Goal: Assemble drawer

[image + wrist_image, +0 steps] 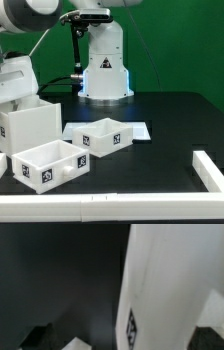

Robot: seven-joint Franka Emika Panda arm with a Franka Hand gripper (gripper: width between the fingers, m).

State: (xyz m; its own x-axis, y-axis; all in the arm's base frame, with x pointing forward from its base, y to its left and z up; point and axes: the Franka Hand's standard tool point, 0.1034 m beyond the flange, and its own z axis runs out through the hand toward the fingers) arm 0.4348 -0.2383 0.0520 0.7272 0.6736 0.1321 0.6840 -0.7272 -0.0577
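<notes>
The large white casing (pixel 32 126) of the drawer stands at the exterior view's left, open side up. My gripper (pixel 12 94) hangs over its far left part, partly cut off by the picture's edge. In the wrist view one wall of the casing (pixel 165 286), with a tag (pixel 130 332) on it, runs between my dark fingertips (pixel 36 339). My gripper (pixel 122 339) is open, with a wide gap on one side of the wall. Two shallow white trays lie on the table: one (pixel 100 135) in the middle, one (pixel 50 163) in front of the casing.
The marker board (pixel 138 129) lies flat behind the middle tray. A white rail (pixel 208 170) borders the table on the exterior view's right and along the front. The robot's base (pixel 105 70) stands at the back on the black table (pixel 170 115).
</notes>
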